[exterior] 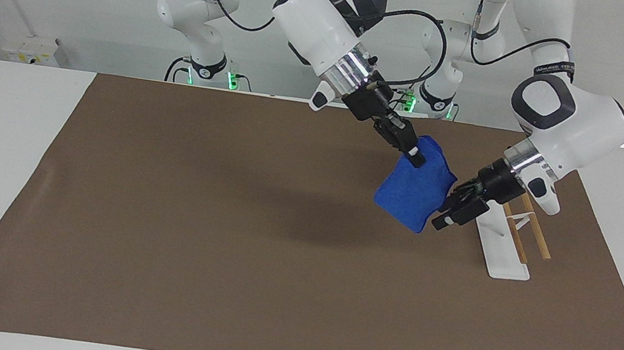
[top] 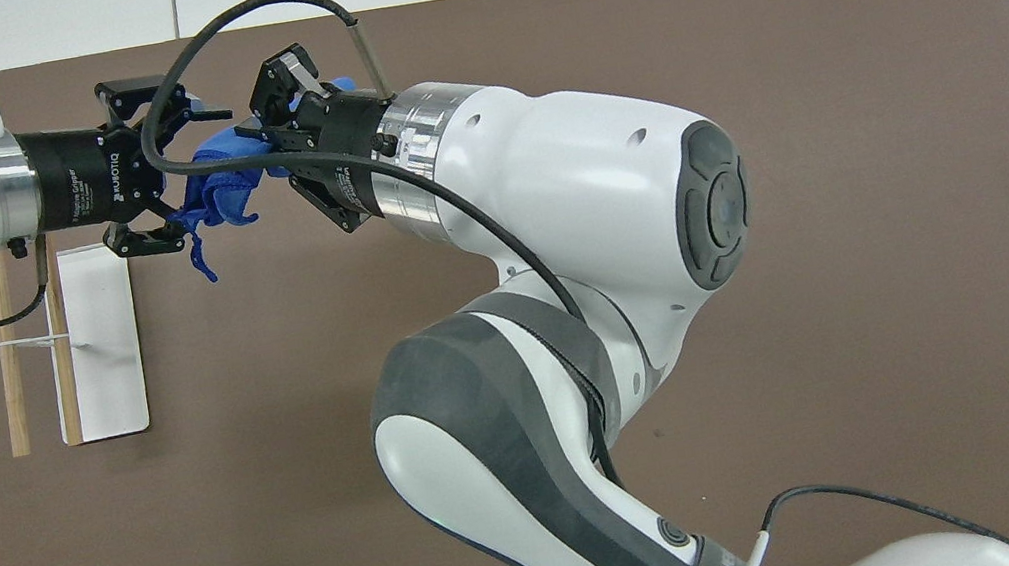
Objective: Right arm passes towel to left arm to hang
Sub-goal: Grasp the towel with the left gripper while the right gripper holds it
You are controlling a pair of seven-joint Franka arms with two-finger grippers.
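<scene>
The blue towel (exterior: pixel 410 194) hangs in the air from my right gripper (exterior: pixel 417 158), which is shut on its top corner, over the brown mat toward the left arm's end. In the overhead view the towel (top: pixel 218 189) is bunched below the right gripper (top: pixel 256 150). My left gripper (exterior: pixel 446 209) is open at the towel's side edge. In the overhead view its fingers (top: pixel 154 242) stand spread on either side of the cloth, and the left gripper (top: pixel 190 181) is not closed on it.
A rack with a white base (exterior: pixel 501 253) and two wooden rods (exterior: pixel 537 234) stands beside the left gripper; it also shows in the overhead view (top: pixel 106 356). A brown mat (exterior: pixel 218 235) covers the table. The right arm's cable (top: pixel 162 104) loops by the left gripper.
</scene>
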